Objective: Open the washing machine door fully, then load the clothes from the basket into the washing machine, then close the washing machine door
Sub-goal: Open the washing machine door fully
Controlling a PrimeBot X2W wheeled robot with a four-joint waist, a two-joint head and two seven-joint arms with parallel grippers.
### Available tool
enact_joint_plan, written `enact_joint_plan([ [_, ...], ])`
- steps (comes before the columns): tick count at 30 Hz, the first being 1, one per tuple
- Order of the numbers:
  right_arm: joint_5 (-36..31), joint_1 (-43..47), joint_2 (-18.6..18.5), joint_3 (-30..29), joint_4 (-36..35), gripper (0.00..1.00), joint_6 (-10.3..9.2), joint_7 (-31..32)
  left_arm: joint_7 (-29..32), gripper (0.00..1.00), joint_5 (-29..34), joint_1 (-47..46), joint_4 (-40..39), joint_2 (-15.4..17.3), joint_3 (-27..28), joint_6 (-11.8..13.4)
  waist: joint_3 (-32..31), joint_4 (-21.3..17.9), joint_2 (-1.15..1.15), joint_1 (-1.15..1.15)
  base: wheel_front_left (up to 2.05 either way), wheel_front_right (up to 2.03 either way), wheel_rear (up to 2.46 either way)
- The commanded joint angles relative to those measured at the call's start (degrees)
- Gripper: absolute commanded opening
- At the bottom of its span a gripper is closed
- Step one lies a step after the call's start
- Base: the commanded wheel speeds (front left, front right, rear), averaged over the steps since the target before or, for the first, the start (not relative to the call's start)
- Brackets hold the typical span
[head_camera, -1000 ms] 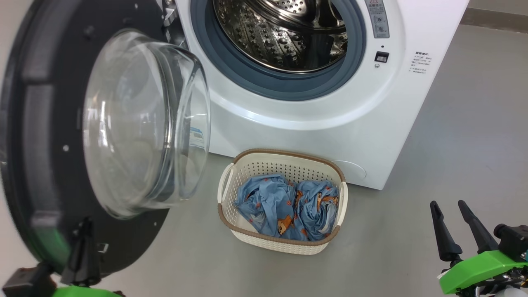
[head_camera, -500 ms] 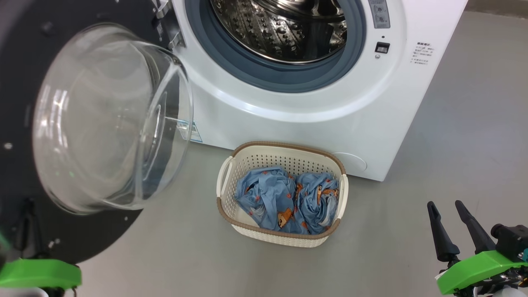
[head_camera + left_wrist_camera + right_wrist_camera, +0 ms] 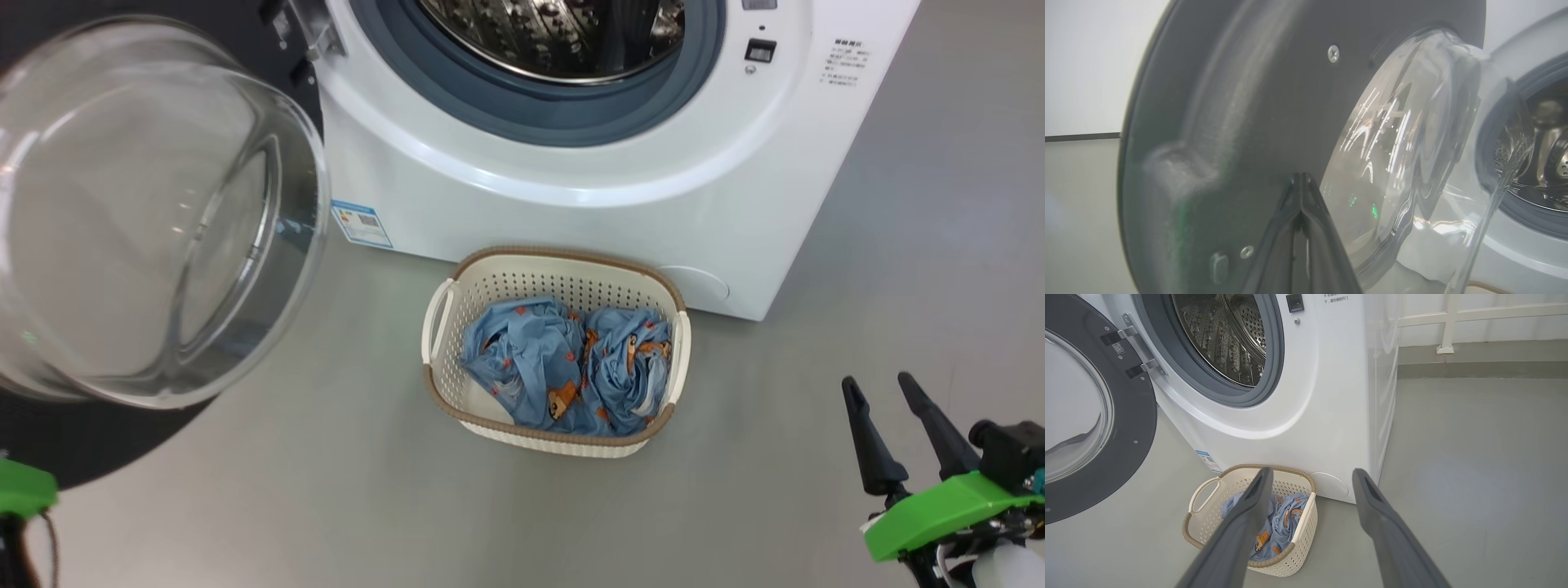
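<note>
The washing machine [image 3: 571,212] stands with its steel drum [image 3: 563,41] exposed. The washing machine door [image 3: 147,212] hangs swung far out to the left, its glass bowl facing me and its black rim [image 3: 1241,102] behind. My left gripper [image 3: 1301,177] is shut, its tips at the door's inner black face beside the glass; I cannot tell whether they touch. The basket [image 3: 563,260] sits on the floor before the machine, and the clothes [image 3: 563,367] lie bunched inside. My right gripper [image 3: 878,382] hovers open at the lower right, apart from the basket [image 3: 1208,522].
Grey floor [image 3: 898,245] spreads to the right of the machine and in front of the basket. A white rail and a wall base [image 3: 1474,318] run behind the machine on the right. The door hinge [image 3: 1135,347] sits at the left of the opening.
The door has swung further open to the left. My left gripper's fingers have slid out of the head view at the lower left. The camera has shifted, and the right gripper has sunk a little.
</note>
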Motion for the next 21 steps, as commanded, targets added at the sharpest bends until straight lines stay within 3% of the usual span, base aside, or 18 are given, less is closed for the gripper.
enact_joint_plan([
  [1,-0.58,-1.62,-1.16,1.61,-1.29,1.0,0.09,-0.69,-0.76,0.0,0.79,-3.04,-0.12,4.15,3.85,-0.05,1.02,-0.34,0.0,0.0,0.0,0.0,0.0],
  [21,-1.02,-7.01,-3.04,4.5,-1.03,1.0,0.09,-0.69,-0.76,0.0,7.41,-13.88,13.42,8.01,14.72,-4.76,6.64,-1.63,0.0,0.0,0.0,0.0,0.0],
])
